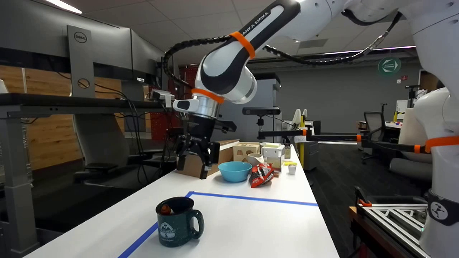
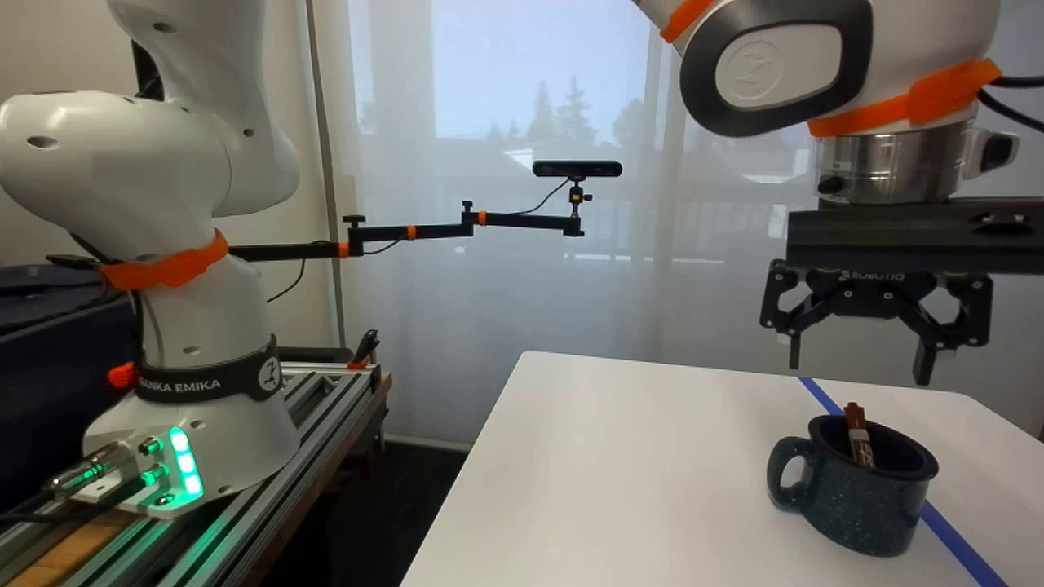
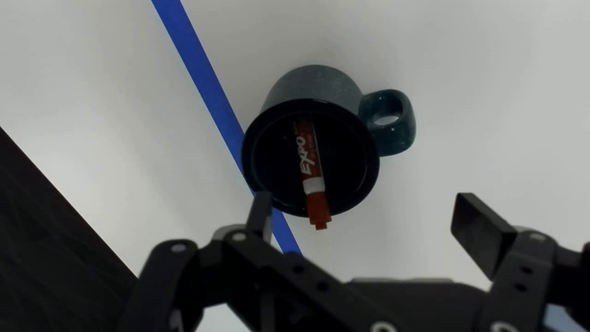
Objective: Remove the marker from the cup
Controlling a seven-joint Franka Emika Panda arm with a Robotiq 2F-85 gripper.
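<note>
The dark teal mug, the cup, stands upright on the white table in both exterior views (image 1: 177, 231) (image 2: 864, 509) and in the wrist view (image 3: 315, 83). The marker (image 3: 313, 177) leans inside it, reddish-brown with a white band, its cap end sticking up past the rim. The cap also shows in both exterior views (image 1: 165, 209) (image 2: 856, 428). The marker's lower end is in the dark inside of the cup. My gripper (image 2: 859, 372) is open and empty above the cup, touching nothing. In the wrist view the marker's cap lies between the fingers (image 3: 362, 216), nearer the left one.
Blue tape (image 1: 251, 197) runs on the table, passing by the cup. A light-blue bowl (image 1: 235, 171), a red snack bag (image 1: 261, 175), a cardboard box (image 1: 190, 165) and a wooden box (image 1: 245, 150) stand farther back. The table's edge shows in the wrist view (image 3: 69, 203).
</note>
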